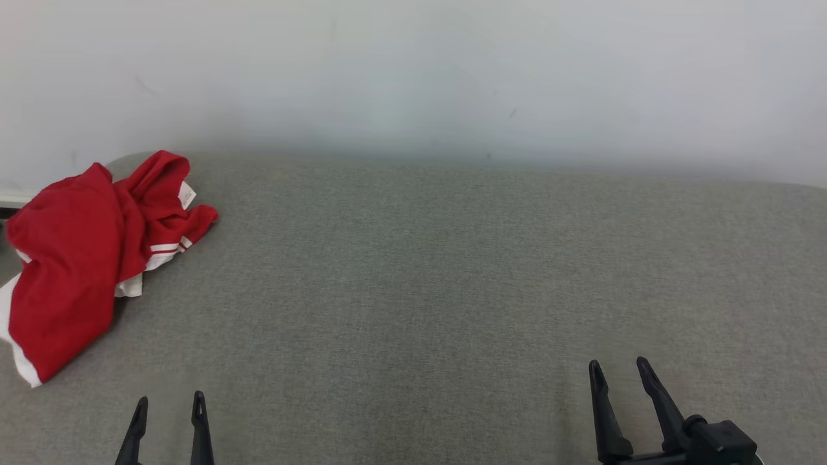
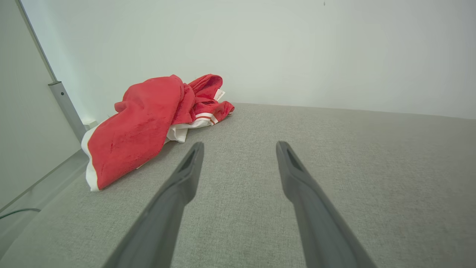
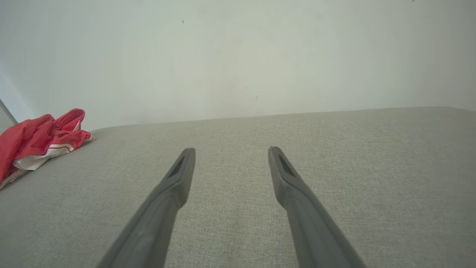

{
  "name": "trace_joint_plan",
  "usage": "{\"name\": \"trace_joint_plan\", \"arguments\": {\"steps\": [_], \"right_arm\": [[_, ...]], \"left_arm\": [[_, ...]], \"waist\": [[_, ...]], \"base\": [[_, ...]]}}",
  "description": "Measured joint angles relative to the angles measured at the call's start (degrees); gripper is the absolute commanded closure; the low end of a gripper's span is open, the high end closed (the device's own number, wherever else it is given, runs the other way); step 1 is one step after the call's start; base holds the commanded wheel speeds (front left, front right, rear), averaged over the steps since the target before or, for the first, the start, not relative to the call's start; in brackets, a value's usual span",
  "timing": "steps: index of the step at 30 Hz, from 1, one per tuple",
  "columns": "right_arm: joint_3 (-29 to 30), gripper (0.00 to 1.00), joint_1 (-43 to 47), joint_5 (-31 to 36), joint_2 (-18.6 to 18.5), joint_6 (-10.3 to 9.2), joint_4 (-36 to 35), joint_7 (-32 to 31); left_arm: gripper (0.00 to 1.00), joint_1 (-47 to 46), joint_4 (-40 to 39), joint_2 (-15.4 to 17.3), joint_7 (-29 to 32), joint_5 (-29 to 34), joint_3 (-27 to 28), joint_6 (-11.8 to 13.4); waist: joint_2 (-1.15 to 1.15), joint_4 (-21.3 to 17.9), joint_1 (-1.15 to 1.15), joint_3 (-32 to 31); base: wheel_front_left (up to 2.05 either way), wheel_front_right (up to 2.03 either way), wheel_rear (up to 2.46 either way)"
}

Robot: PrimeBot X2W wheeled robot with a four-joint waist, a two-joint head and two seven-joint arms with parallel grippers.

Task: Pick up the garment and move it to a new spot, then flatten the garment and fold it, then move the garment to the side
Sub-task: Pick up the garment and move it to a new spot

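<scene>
Check the left gripper (image 1: 171, 400): its two fingers stand apart with nothing between them, over the grey surface (image 1: 413, 278). The right gripper (image 1: 617, 363) reads the same, fingers apart and holding nothing. You will find the garment (image 1: 71, 258) crumpled at the surface's far left, near the wall (image 1: 413, 71) — ahead of the left gripper, well apart from the right.

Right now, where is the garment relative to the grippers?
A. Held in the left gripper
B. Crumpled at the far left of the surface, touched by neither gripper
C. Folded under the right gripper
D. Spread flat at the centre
B: the garment lies crumpled at the far left of the grey surface, while the left gripper and right gripper stand open and apart from it.
</scene>
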State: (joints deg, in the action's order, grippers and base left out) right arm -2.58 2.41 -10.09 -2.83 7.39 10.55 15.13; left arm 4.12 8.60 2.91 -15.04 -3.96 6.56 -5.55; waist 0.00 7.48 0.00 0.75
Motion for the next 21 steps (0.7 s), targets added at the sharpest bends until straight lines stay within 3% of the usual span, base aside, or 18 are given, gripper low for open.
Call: {"name": "trace_joint_plan", "arguments": {"steps": [21], "right_arm": [[-0.65,0.00,0.85,-0.40,0.00,-0.01,0.34,0.00]], "left_arm": [[0.00,0.15,0.87,0.01,0.00,-1.03,1.59,0.08]], "waist": [[0.00,13.63,0.00,-0.27]], "base": [[0.00,0.00,0.00]]}}
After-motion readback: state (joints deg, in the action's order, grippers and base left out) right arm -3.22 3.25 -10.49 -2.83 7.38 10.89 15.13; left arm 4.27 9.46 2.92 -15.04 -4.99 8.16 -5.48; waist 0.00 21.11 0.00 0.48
